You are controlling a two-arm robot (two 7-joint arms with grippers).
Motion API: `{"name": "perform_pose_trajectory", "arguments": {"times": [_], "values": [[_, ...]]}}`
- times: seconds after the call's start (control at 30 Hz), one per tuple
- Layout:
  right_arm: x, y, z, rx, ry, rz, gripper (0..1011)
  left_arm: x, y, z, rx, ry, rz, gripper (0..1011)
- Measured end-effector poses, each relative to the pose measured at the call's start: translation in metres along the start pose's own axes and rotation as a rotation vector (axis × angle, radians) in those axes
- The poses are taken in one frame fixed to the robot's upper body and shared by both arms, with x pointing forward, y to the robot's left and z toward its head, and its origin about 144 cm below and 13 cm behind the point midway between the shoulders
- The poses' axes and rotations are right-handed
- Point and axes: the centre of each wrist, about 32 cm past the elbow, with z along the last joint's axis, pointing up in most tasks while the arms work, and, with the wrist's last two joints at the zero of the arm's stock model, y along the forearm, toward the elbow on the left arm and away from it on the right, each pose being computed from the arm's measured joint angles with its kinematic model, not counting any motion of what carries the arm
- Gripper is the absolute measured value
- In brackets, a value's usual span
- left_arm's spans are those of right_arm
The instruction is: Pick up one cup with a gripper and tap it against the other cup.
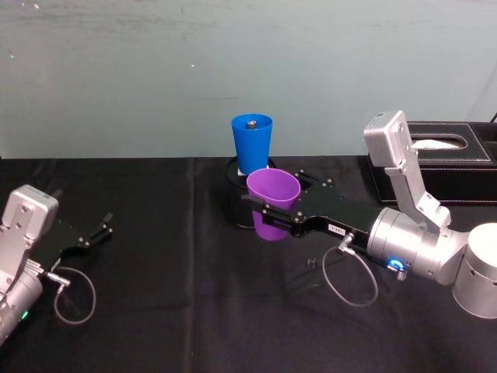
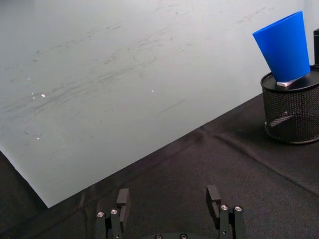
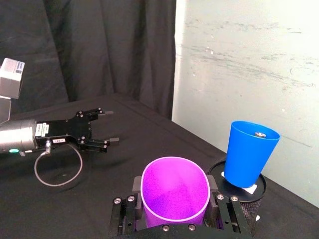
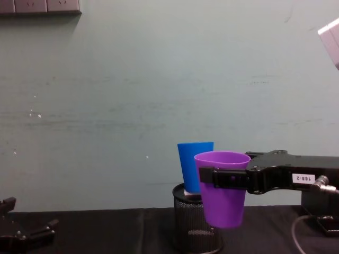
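One tabletop [image 1: 194, 311] under black cloth, with a pale wall [image 1: 155, 78] behind. One black tissue box [image 1: 450, 159] sits at the far right, against the wall.

Two silver arms. The right arm [image 1: 435, 249] comes in from the right edge, its forearm lying low and level and pointing left toward the middle of the tabletop; a blue ring light glows at the wrist. The left arm [image 1: 19, 249] sits at the near left corner, low over the cloth and well apart from the cups.

Two tools:
- The right tool [image 3: 174, 184] is clamped on the purple cup [image 4: 222, 206], one flat finger on each side just under the rim.
- The left tool [image 1: 102, 225] holds nothing, fingers spread wide.

One black mesh pen holder [image 2: 291, 114] stands mid-table near the wall.

Two cups:
- The purple cup is upright with its mouth up, held clear of the cloth just in front of the holder.
- The blue cup [image 1: 251, 144] stands on top of the holder on a small pale block, with a small grey bit inside it.

In the right wrist view the cups are close, with a gap between them.

Two cable loops, one at each wrist [image 1: 349, 280].
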Motion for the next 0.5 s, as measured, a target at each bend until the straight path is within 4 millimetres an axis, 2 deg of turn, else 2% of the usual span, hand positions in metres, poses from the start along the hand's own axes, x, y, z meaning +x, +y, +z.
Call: {"name": "perform_pose_trajectory", "arguments": {"times": [0.5], "values": [[0.0,0.0,0.0,0.0,0.0,0.0,726,0.0,0.0,0.0,0.0,0.0,0.0,1000]]}}
